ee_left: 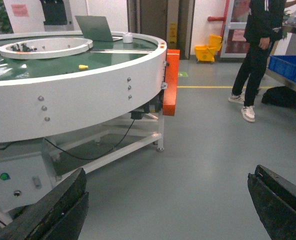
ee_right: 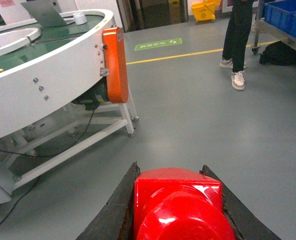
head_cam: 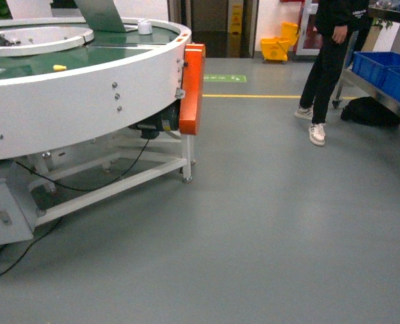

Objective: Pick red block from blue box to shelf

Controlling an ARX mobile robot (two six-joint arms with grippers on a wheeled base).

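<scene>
The red block (ee_right: 178, 200) fills the bottom of the right wrist view, its round stud facing the camera, and my right gripper (ee_right: 170, 168) is shut on its two sides, held above the grey floor. In the left wrist view my left gripper (ee_left: 168, 175) stands wide open with only floor between its dark fingers (ee_left: 63, 205). Neither gripper shows in the head view. The shelf (head_cam: 382, 100) is at the far right, a steel rail carrying dark blue crates (head_cam: 389, 67).
A large round white conveyor table (head_cam: 85, 101) with an orange guard (head_cam: 192, 88) fills the left. A person in black (head_cam: 328, 61) stands by the shelf, a black bag (head_cam: 369, 111) at their feet. A yellow mop bucket (head_cam: 278, 47) stands far back.
</scene>
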